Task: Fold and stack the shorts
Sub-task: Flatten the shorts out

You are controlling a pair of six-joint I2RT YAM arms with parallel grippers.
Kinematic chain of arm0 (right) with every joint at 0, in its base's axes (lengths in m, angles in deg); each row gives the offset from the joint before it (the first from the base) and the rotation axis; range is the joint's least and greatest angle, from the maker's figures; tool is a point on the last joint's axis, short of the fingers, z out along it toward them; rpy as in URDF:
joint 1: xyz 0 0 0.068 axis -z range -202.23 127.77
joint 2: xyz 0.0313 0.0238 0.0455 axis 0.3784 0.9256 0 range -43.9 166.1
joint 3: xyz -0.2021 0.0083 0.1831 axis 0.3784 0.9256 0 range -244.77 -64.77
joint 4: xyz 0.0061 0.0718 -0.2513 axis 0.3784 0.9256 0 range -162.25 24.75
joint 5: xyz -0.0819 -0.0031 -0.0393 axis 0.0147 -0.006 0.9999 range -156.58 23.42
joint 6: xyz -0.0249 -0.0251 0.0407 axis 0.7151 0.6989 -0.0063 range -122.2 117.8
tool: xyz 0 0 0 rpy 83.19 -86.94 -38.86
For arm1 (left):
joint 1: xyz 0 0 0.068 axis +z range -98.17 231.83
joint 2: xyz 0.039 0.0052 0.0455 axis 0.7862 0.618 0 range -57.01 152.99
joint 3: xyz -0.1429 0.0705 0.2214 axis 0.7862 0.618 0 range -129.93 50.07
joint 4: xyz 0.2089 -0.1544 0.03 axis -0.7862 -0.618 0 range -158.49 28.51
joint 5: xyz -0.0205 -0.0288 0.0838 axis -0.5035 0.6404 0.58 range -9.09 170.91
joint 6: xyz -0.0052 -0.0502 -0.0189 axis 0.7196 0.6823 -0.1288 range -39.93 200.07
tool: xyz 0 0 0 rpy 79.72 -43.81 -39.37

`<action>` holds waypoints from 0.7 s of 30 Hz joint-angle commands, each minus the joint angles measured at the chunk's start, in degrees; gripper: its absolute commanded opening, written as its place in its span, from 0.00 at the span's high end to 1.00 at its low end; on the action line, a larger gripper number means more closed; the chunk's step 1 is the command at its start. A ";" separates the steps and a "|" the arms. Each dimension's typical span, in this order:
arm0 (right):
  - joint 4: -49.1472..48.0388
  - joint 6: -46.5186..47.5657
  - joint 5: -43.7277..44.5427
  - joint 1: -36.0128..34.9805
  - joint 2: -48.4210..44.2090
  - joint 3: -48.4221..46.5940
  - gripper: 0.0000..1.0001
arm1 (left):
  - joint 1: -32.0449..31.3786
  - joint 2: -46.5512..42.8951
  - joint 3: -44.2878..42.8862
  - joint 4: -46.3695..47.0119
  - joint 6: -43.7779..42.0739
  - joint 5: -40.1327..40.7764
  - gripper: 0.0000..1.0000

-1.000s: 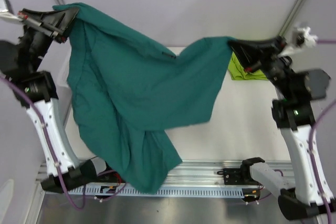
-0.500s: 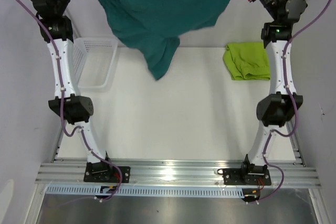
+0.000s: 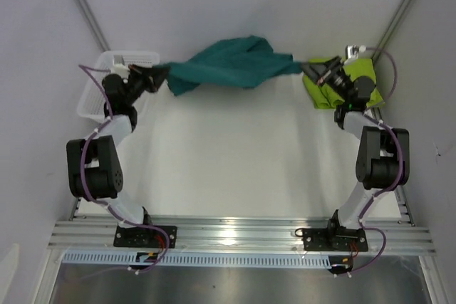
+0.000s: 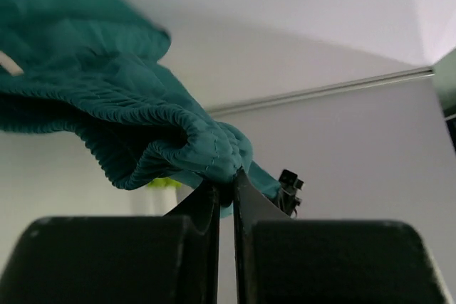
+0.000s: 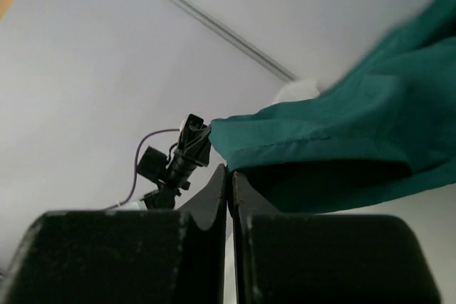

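**Teal pair strung out between both arms**

You've got the left gripper and right gripper each pinched tight on one end of the teal shorts. They're stretched across the far side of the table, probably so they'll lay down flat. The lime shorts wait far right, under your right arm.

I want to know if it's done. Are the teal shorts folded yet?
Not folded. The teal shorts are bunched and stretched between the left gripper and the right gripper, each shut on one end.
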 commanded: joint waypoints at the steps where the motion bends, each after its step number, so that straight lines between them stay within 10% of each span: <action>1: -20.48 -1.46 -2.39 0.60 -7.69 12.52 1.00 | -1.52 -10.93 12.97 15.79 -4.92 -2.89 1.00; 9: -13.06 8.63 -1.52 0.87 -26.66 39.61 1.00 | -3.90 -28.77 32.27 2.30 -17.31 -3.86 1.00; 21: 60.88 31.49 6.12 -2.29 -87.38 55.98 0.86 | -5.13 -58.75 46.75 -31.65 -31.56 -1.22 0.90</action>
